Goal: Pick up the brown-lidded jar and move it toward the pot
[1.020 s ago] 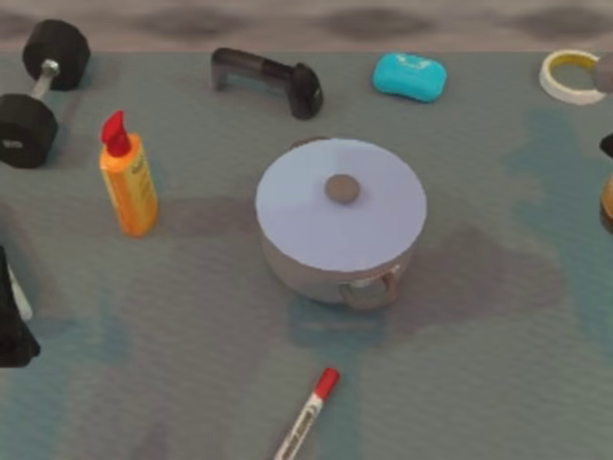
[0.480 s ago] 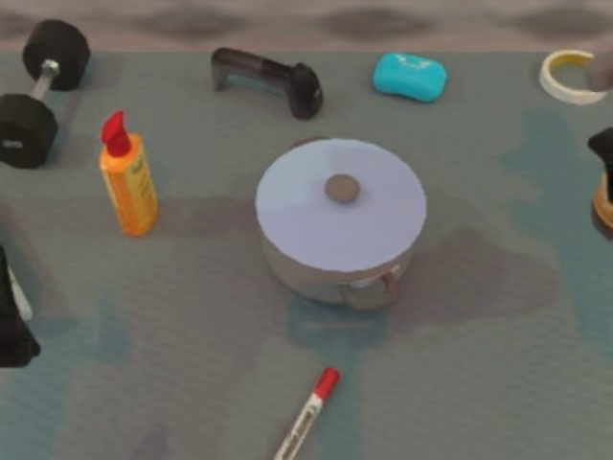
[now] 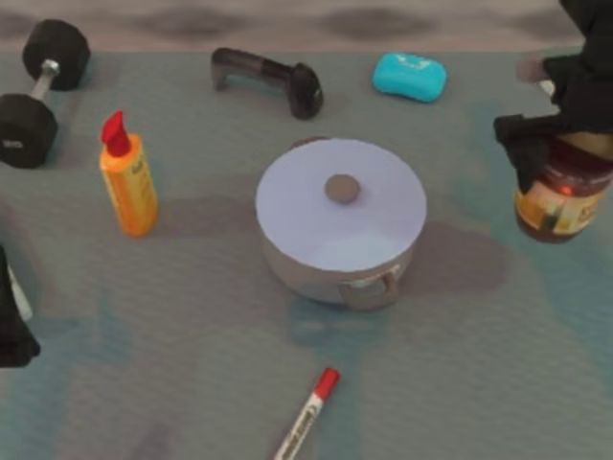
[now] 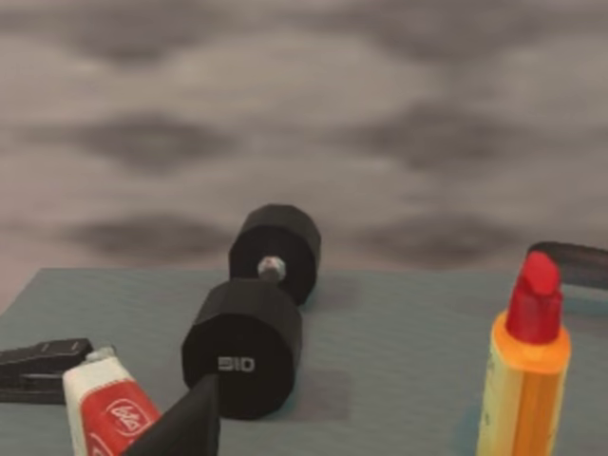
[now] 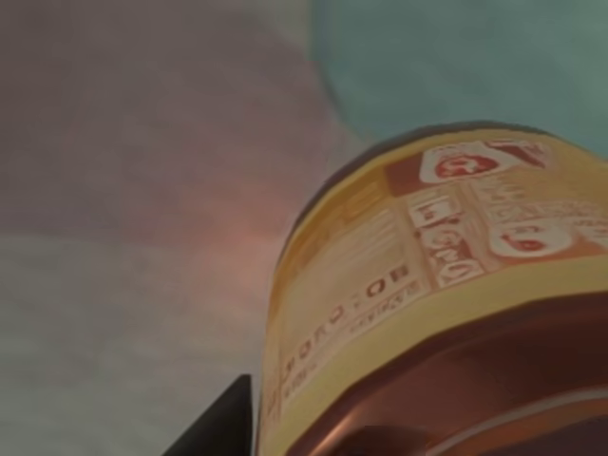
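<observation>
The brown-lidded jar (image 3: 558,201) hangs in the air at the table's right side, right of the pot (image 3: 340,206) and apart from it. My right gripper (image 3: 563,144) is shut on its top, hiding the lid. The right wrist view is filled by the jar's yellow label and dark reddish glass (image 5: 427,285), with one black finger (image 5: 223,427) against its side. The grey pot with its pale blue lid and small knob stands at the table's centre. My left gripper (image 3: 10,326) is parked at the left edge, open, and one of its fingers (image 4: 190,427) shows.
An orange squeeze bottle (image 3: 129,182) and a black dumbbell (image 3: 34,91) stand at the left. A black scanner (image 3: 273,79) and a blue soap bar (image 3: 410,75) lie behind the pot. A red-capped marker (image 3: 308,414) lies in front. A red-white tube (image 4: 104,418) is near the left gripper.
My right gripper has come in from the right edge, carrying the jar upward and to the left, nearer the pot. The left arm has not moved.
</observation>
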